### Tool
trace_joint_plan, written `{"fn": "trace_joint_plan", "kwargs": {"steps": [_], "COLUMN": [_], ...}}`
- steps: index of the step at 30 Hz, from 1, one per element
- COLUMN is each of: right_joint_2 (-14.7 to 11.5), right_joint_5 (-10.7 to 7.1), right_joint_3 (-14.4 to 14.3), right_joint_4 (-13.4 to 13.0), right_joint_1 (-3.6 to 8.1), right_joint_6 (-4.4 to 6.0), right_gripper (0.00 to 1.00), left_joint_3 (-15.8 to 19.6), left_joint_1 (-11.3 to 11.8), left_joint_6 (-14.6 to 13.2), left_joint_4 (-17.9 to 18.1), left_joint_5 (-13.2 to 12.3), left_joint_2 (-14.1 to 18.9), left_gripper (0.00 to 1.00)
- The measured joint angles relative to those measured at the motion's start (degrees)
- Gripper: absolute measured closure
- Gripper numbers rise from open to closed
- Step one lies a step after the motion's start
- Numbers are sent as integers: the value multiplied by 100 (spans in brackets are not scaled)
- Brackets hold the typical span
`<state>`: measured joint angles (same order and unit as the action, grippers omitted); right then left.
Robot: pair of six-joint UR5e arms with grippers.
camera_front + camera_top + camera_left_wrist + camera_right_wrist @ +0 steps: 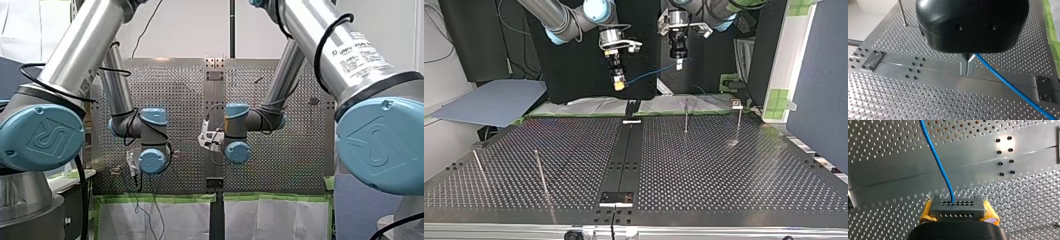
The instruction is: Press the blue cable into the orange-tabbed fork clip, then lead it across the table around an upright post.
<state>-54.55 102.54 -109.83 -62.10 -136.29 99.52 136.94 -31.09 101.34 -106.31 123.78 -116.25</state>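
The blue cable (654, 70) hangs in the air between both grippers, high above the perforated table (724, 170). My left gripper (967, 73), black with metal fingers, is shut on the blue cable (1010, 85), which runs out beside its fingers. My right gripper (958, 208) has yellow pads (926, 211) shut on a grey perforated block (958, 210) at the end of the blue cable (938, 162). In the top view my right gripper (619, 84) is left of my left gripper (679, 63). I see the orange-tabbed clip on top of a post at the top view's far right.
Upright posts stand on the table: two at the top view's far right (685, 116) (739, 122) and two at its near left (541, 172) (479, 167). A dark centre rail (626, 150) ends in a black plate (616, 199). A small fixture (736, 104) sits at the far right edge.
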Motion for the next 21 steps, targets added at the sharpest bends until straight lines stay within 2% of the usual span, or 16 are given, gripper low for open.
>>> {"fn": "trace_joint_plan", "kwargs": {"steps": [6, 12, 21], "right_joint_2": [282, 626, 1138], "right_joint_5": [-125, -231, -284], "right_joint_3": [135, 284, 611], "right_joint_4": [-112, -136, -104], "right_joint_1": [60, 104, 134], "right_joint_6": [51, 71, 126], "right_gripper": [100, 100, 100], "left_joint_3": [0, 1, -1], "left_joint_1": [358, 715, 1288], "left_joint_6": [111, 58, -191], "left_joint_4": [326, 401, 395], "left_joint_5": [-298, -480, -1018], "left_joint_2": [-357, -699, -795], "left_gripper": [100, 100, 100]}}
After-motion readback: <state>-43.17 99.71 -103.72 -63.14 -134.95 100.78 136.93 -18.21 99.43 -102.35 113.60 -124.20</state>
